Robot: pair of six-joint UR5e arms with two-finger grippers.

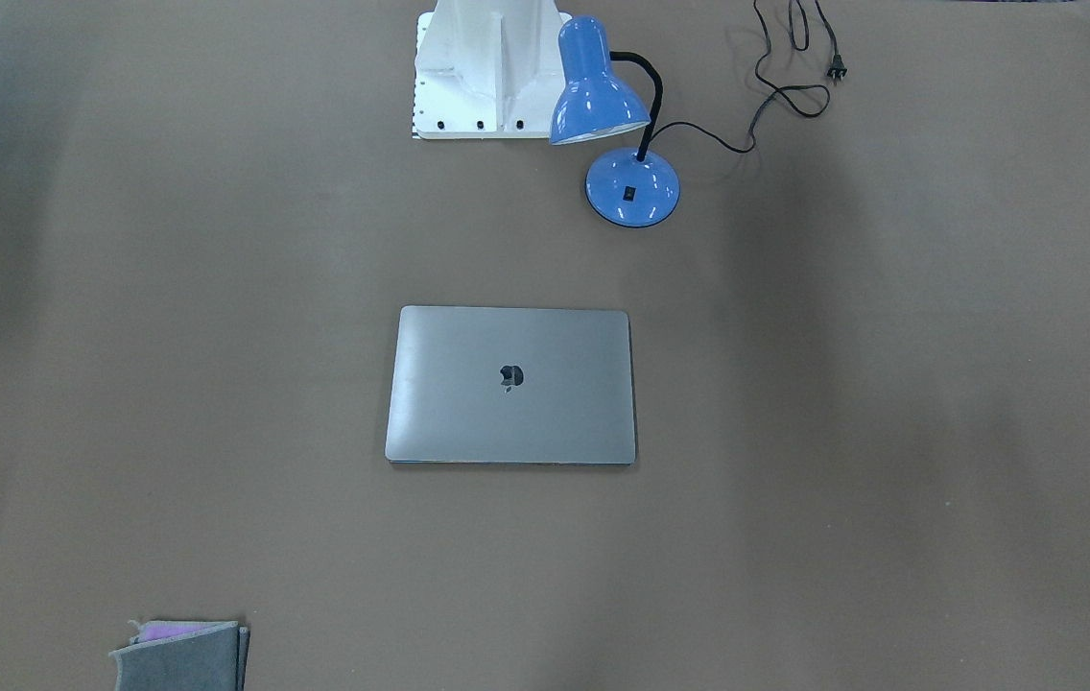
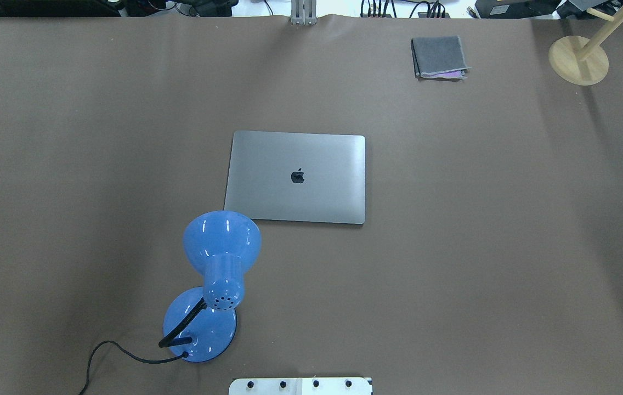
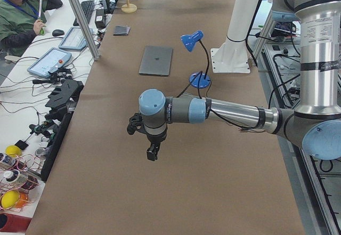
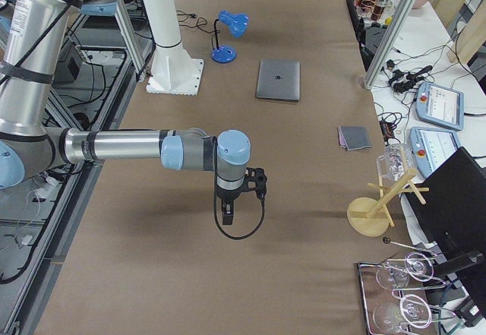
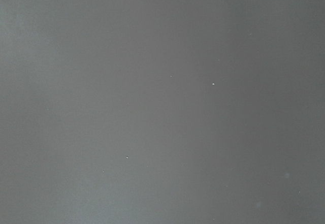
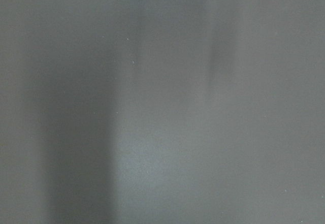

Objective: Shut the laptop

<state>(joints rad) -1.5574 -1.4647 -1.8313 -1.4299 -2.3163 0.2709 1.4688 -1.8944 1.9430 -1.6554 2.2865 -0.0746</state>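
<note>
Two black two-finger grippers hang over the bare brown table [image 2: 509,247], one on each silver and blue arm: the left gripper [image 3: 153,153] and the right gripper [image 4: 228,215]. They show only in the side views, so I cannot tell if their fingers are apart or together, and I see nothing in them. Both wrist cameras show only blurry grey. Each gripper is out near its own end of the table, well apart from the thin grey metal laptop [image 2: 296,176], which lies in the middle of the table. Its lid lies flat on its base with the dark apple logo facing up, so I think it is shut already. To end well, the arms should keep away from it and not push on the lid, and a look along the edges should show lid and base lined up. A little way off the laptop's near left corner stands the shiny blue desk lamp [image 2: 218,258], its shade clear of that corner. Counting: one laptop, one lamp, one small grey folded cloth stack [image 2: 439,56] at the far side, one pale wooden stand [image 2: 577,59], two arms, two grippers.
</note>
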